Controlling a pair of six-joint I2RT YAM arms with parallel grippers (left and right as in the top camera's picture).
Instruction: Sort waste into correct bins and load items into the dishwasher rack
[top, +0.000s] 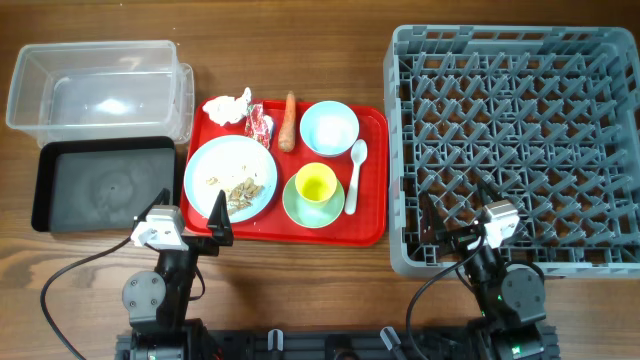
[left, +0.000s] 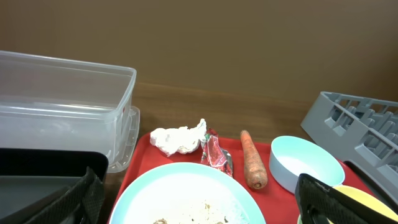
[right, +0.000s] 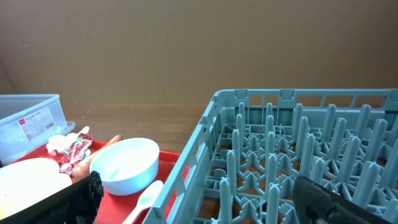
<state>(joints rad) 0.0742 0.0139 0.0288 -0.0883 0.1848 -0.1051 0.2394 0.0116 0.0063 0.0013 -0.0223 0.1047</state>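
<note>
Jaws wide apart, empty, on left gripper (top: 192, 212) and right gripper (top: 458, 218) at front edge; carrot (top: 288, 122), napkin (top: 228, 107) on tray (top: 372, 200); rack (top: 500, 36) at right edge.

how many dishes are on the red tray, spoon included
5: plate at left, bowl at far right, green dish on the near side, yellow cup on it, spoon along the right edge. None seem hidden.
</note>
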